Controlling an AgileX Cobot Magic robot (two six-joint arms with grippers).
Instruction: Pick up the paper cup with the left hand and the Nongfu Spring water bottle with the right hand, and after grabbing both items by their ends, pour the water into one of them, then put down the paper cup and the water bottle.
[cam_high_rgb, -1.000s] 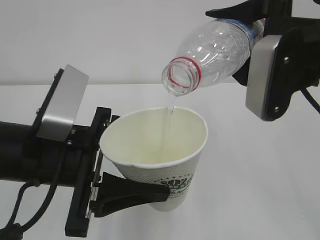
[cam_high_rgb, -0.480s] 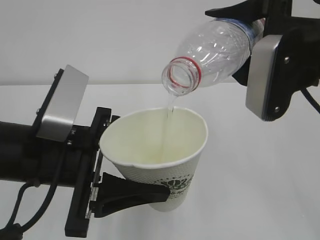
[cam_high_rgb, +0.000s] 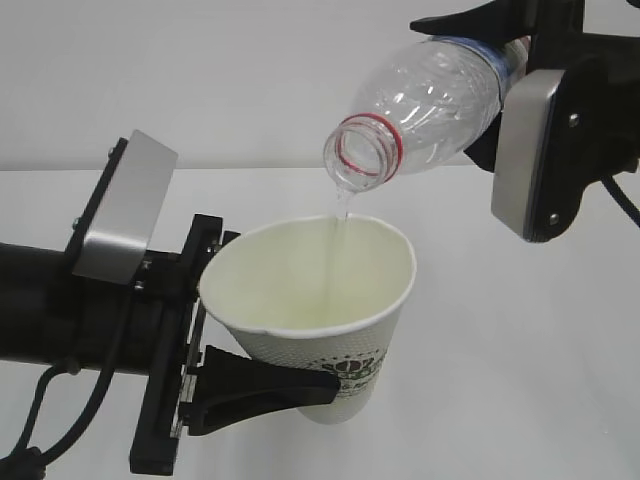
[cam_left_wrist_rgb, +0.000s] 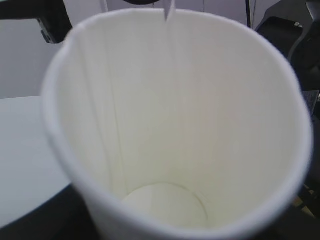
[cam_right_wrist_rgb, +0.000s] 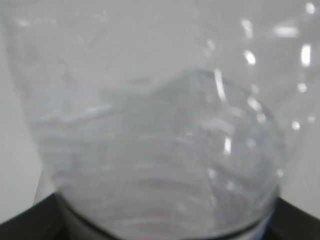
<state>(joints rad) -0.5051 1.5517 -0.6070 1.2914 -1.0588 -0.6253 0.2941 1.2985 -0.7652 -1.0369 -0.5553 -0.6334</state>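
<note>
Paper cup (cam_high_rgb: 320, 300) under trickling water (cam_high_rgb: 343, 208)

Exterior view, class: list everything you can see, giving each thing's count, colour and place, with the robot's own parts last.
paper cup: one, white with a dark green logo, low centre, tilted, held at its base.
water bottle: one, clear with a red neck ring, upper right, mouth tipped down over the cup.
water: one thin clear stream, from bottle mouth into cup.
table: one, white, beneath.
left claw: one, black, gripping the cup.
right claw: one, black, gripping the bottle.

Capless bottle (cam_high_rgb: 430, 110) tilted, water (cam_high_rgb: 343, 215) trickling into held cup (cam_high_rgb: 330, 330).
</note>
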